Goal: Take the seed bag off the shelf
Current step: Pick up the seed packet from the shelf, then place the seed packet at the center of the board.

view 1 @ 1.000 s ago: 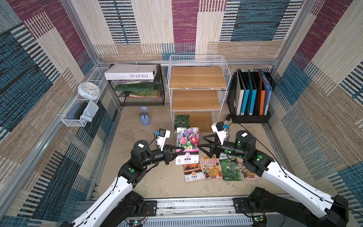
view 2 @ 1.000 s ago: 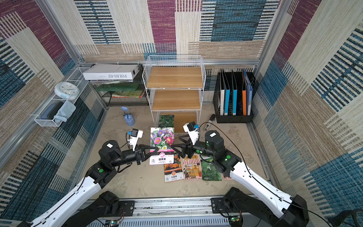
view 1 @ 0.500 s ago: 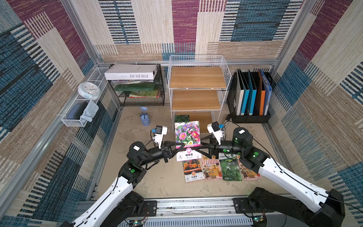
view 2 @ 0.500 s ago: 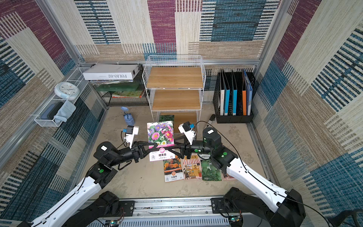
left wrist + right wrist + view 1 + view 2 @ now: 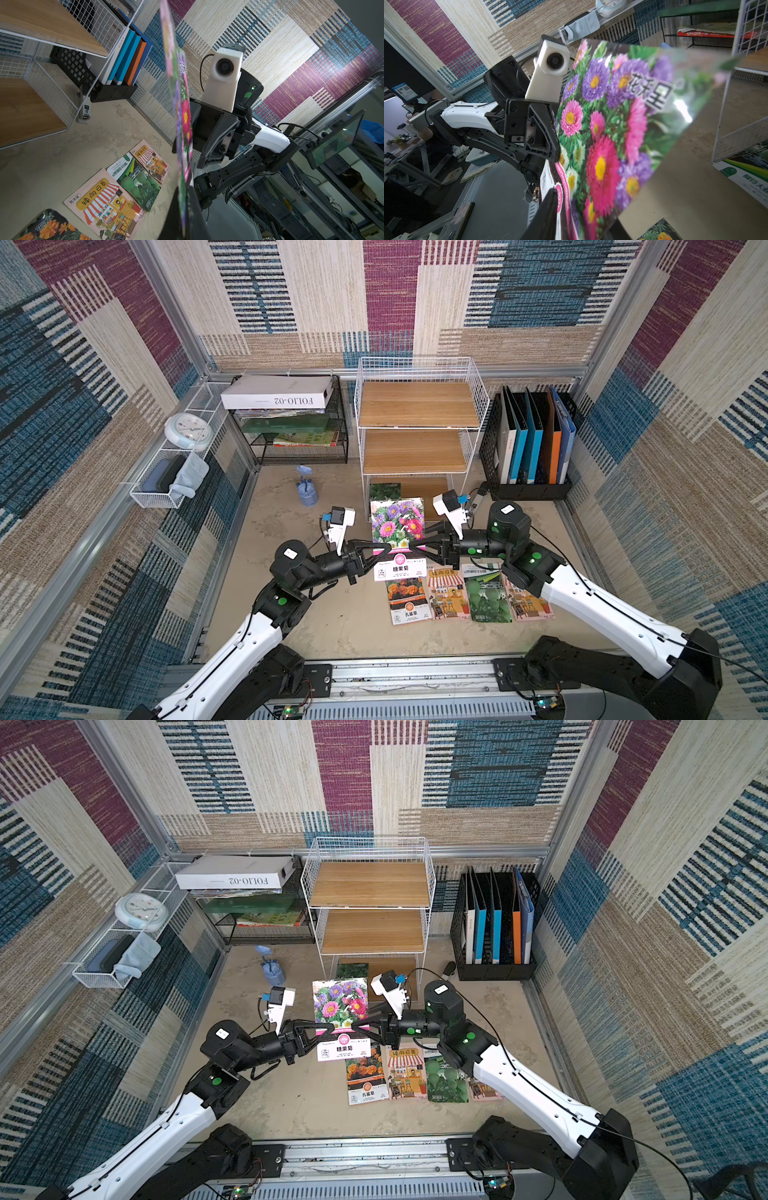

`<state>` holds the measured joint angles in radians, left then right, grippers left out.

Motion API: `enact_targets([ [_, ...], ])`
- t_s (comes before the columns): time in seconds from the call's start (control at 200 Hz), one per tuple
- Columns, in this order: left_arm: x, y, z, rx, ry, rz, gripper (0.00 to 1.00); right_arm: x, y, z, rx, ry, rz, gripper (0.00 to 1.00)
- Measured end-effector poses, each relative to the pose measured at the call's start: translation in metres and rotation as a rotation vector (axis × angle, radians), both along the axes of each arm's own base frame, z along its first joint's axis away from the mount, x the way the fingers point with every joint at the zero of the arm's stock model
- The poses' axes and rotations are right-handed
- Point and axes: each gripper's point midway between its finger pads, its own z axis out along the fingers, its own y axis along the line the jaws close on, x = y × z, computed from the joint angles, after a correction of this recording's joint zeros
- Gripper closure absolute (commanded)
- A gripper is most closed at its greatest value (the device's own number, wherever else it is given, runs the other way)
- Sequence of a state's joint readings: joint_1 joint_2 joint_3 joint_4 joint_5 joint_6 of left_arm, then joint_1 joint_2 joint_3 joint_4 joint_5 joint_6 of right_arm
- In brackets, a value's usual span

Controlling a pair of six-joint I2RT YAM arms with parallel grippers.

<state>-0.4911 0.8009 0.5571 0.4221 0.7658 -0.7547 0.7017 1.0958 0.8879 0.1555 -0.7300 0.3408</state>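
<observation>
The seed bag (image 5: 397, 526) (image 5: 340, 1004), printed with pink and purple flowers, hangs in the air just in front of the shelf (image 5: 415, 406) (image 5: 370, 884). My left gripper (image 5: 388, 549) (image 5: 331, 1029) (image 5: 184, 193) is shut on the bag's left edge. My right gripper (image 5: 410, 549) (image 5: 353, 1028) (image 5: 583, 205) straddles the bag's (image 5: 612, 124) right edge. One of its fingers lies against the printed face, and a gap still shows to the other. A dark green packet (image 5: 385, 491) lies at the front of the shelf's lowest board. The upper two boards are bare.
Several seed packets (image 5: 449, 593) lie in a row on the floor under the arms. A black file holder (image 5: 532, 443) stands right of the shelf, a black mesh rack (image 5: 299, 427) to its left. A blue spray bottle (image 5: 306, 491) and a stapler (image 5: 480, 493) stand on the floor. A wire basket (image 5: 174, 456) hangs on the left wall.
The left gripper has raised the seed bag a little. The right gripper has come in to the bag's right edge and its jaws have narrowed round it.
</observation>
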Motion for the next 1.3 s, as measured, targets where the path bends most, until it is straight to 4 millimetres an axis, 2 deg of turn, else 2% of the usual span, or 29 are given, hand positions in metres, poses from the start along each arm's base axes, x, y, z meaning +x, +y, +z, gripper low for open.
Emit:
enact_targets([
  [0.07,0.000,0.000,0.001,-0.001,-0.003,0.000,1.00,0.000,0.000,0.001,0.002,-0.002,0.001,1.00],
  [0.225,0.001,0.001,0.000,0.002,-0.007,0.010,0.99,0.000,0.000,0.002,0.005,-0.004,0.004,1.00],
  [0.255,0.001,0.001,-0.001,0.005,-0.007,0.013,0.87,0.000,0.000,0.002,0.004,-0.004,0.004,1.00],
  [0.306,0.003,0.002,-0.001,0.013,-0.003,0.027,0.55,0.000,0.001,0.002,0.003,-0.002,0.004,1.00],
  [0.331,0.004,0.003,-0.002,0.019,-0.004,0.036,0.42,0.000,0.001,0.002,0.003,-0.002,0.004,1.00],
  [0.431,0.010,0.008,-0.002,0.045,0.008,0.093,0.07,0.001,0.001,0.001,0.002,-0.001,-0.002,1.00],
  [0.456,0.013,0.010,-0.002,0.054,0.013,0.118,0.01,0.003,0.001,0.001,0.000,-0.001,-0.013,1.00],
  [0.661,0.036,0.044,-0.013,0.153,0.087,0.388,0.00,0.023,0.003,-0.014,-0.033,0.031,-0.093,1.00],
  [0.766,0.044,0.072,-0.028,0.215,0.140,0.558,0.01,0.034,0.008,-0.036,-0.074,0.087,-0.121,1.00],
  [0.917,0.041,0.111,-0.039,0.262,0.169,0.746,0.01,0.045,0.024,-0.076,-0.134,0.185,-0.113,1.00],
  [0.987,0.037,0.126,-0.040,0.274,0.171,0.817,0.01,0.043,0.037,-0.093,-0.150,0.226,-0.091,1.00],
  [1.112,0.034,0.143,-0.034,0.299,0.175,0.891,0.01,0.035,0.072,-0.119,-0.187,0.281,-0.055,1.00],
  [1.302,0.034,0.148,-0.034,0.357,0.205,0.912,0.01,0.031,0.130,-0.153,-0.214,0.362,-0.039,1.00],
])
